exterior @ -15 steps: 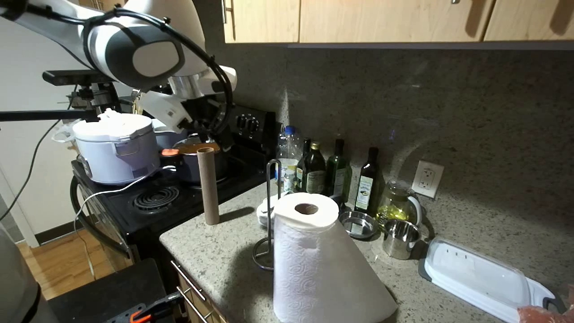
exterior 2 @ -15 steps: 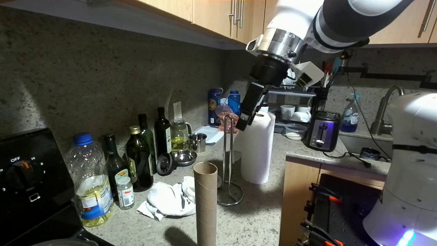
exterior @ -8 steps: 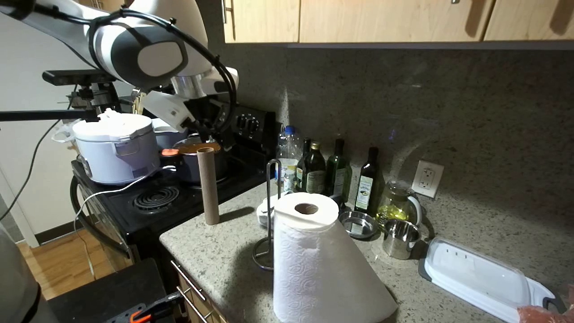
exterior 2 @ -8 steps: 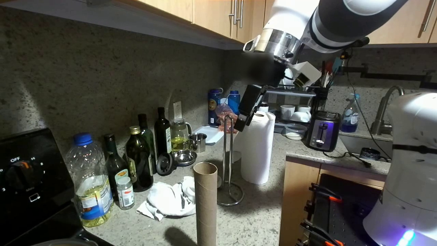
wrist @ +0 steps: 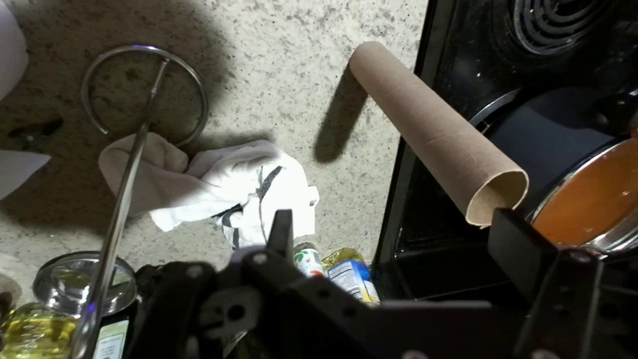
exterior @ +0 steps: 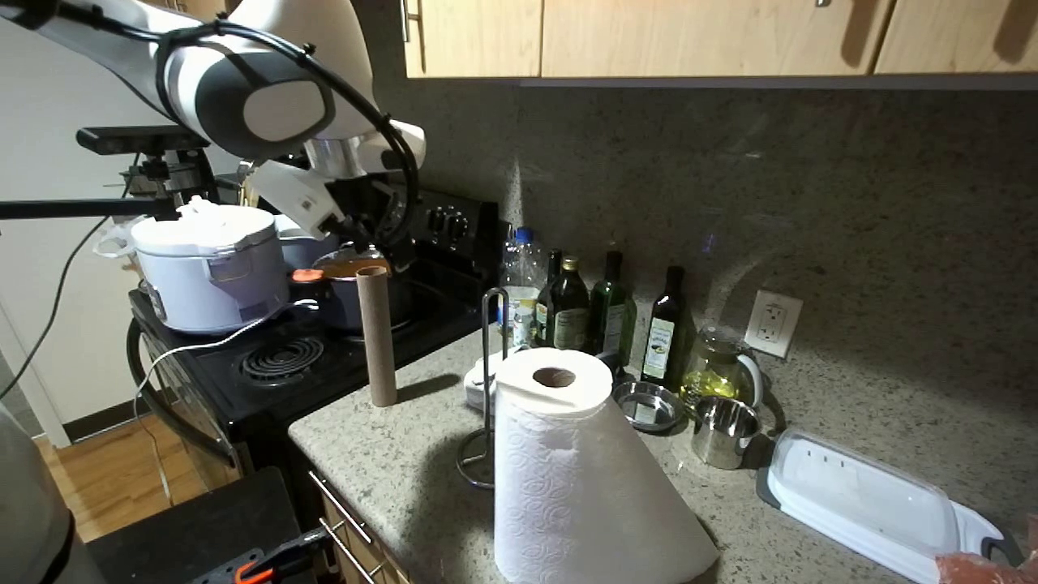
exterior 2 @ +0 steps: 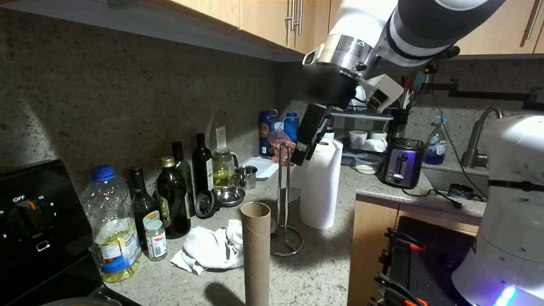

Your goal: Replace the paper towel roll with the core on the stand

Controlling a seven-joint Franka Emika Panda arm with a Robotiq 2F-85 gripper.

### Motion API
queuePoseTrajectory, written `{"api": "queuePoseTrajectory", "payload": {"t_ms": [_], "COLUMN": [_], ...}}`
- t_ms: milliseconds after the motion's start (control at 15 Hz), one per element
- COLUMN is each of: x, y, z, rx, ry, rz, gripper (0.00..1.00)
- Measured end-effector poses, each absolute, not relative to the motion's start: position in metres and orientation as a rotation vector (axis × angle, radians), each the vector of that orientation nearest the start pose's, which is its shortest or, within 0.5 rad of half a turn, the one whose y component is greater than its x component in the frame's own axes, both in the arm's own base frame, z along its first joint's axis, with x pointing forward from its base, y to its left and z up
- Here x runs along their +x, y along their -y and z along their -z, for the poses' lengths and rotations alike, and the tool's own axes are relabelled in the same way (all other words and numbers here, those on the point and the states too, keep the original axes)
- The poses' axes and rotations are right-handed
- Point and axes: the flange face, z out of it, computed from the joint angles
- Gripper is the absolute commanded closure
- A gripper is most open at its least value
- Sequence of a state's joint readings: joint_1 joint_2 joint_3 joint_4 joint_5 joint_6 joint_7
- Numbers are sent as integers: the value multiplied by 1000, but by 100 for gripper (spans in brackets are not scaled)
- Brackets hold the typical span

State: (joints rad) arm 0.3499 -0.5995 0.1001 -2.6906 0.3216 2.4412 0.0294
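Note:
The core point(exterior: 377, 341), a slim brown tube, stands upright on the counter near the stove; it also shows in an exterior view point(exterior 2: 256, 255) and the wrist view point(wrist: 433, 129). The stand point(exterior 2: 280, 191), a wire holder with a bare rod, is on the counter; it shows in the wrist view point(wrist: 122, 204) too. The paper towel roll point(exterior: 551, 487) stands upright beside the stand, also seen in an exterior view point(exterior 2: 321, 191). My gripper point(wrist: 394, 219) is open and empty, above the counter. In the wrist view its right finger overlaps the core's open top; I cannot tell whether they touch.
A white cloth point(exterior 2: 214, 246) lies near the stand. Bottles point(exterior 2: 172, 197) line the wall, with a steel bowl point(exterior 2: 229, 196) and cup point(exterior 2: 246, 176). A pot of orange contents point(wrist: 588, 199) sits on the stove point(exterior: 284, 361). Cabinets point(exterior: 714, 36) hang above.
My arm and gripper have shifted only slightly; in an exterior view the fingertips sit in almost the same place. The core, stand and roll have not moved.

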Motion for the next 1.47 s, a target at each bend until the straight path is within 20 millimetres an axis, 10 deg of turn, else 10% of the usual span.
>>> {"api": "queuePoseTrajectory", "payload": {"t_ms": [1200,1333,1467], "x": [384,391,397], "y": [-244,-251,-255], "z": [-416,-409,-404], "rx": [-2767,-2772,-2783], "ry": [368,374,381], "rz": [240,220,208], "gripper": [0,23,26]}}
